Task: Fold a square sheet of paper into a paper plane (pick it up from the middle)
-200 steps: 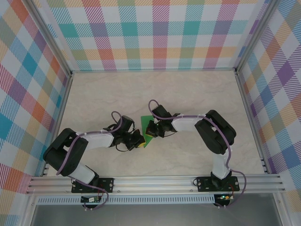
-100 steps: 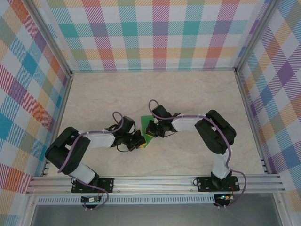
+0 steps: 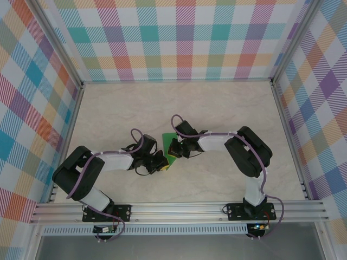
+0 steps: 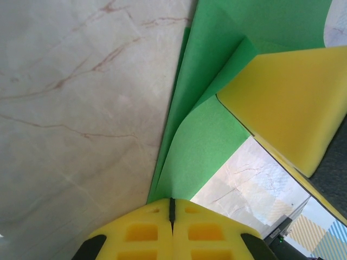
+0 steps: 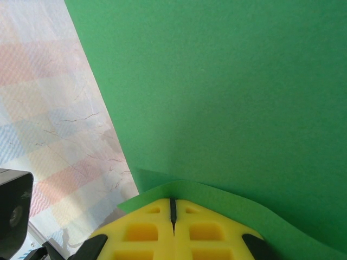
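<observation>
Two claws, both closed, grip the square sheet of paper (image 4: 206, 141), held partly folded between them over the middle of the worktop (image 3: 217, 108). The left claw (image 4: 172, 201) pinches a corner, the right claw (image 5: 173, 201) an edge, facing each other.

The left arm (image 3: 108, 161) and right arm (image 3: 219, 141) both lean in low from their bases, elbows bowed outward and forearms turned toward the middle, so the wrists almost meet. The left gripper (image 3: 158, 162) points to the right, and the right gripper (image 3: 172, 150) points left and a little toward the near edge. The two sit just beside each other. Each gripper's yellow fingers (image 4: 141, 233) are pressed flat together with only a thin seam between them, and each is pinched on an edge of the green paper (image 5: 227, 97)
</observation>
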Controlling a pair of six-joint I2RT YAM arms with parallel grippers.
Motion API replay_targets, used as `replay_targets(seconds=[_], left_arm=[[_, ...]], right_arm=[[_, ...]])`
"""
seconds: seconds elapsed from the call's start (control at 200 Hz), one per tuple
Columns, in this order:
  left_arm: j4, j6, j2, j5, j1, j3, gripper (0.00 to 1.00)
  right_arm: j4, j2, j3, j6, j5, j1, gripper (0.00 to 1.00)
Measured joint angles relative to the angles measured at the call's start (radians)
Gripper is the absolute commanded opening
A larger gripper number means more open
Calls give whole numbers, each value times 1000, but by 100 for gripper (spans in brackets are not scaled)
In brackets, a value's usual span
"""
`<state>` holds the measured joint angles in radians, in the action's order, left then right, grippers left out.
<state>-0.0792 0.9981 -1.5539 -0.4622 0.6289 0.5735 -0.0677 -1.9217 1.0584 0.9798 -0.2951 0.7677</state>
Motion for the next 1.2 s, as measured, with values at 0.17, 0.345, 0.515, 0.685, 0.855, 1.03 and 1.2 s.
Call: replay_targets(seconds=[0.17, 0.345, 0.515, 0.685, 0.855, 1.03, 1.2], left_arm=[[5, -23, 10, 15, 8, -5, 0], [77, -59, 58, 18, 17, -21, 0], [122, -86, 71, 18, 19, -18, 0], [188, -103, 80, 25, 19, 17, 0], [199, -106, 116, 50, 23, 66, 0], [179, -106, 84, 66, 24, 91, 0], [171, -106, 20, 72, 24, 91, 0]], right_arm=[[-1, 0, 0, 3, 6, 0, 4], [-1, 0, 0, 6, 7, 0, 4], [-1, 0, 0, 7, 7, 0, 4], [-1, 0, 0, 7, 7, 0, 4], [-1, 0, 0, 6, 7, 0, 4], [-4, 0, 2, 6, 7, 0, 4], [-4, 0, 2, 6, 6, 0, 4]])
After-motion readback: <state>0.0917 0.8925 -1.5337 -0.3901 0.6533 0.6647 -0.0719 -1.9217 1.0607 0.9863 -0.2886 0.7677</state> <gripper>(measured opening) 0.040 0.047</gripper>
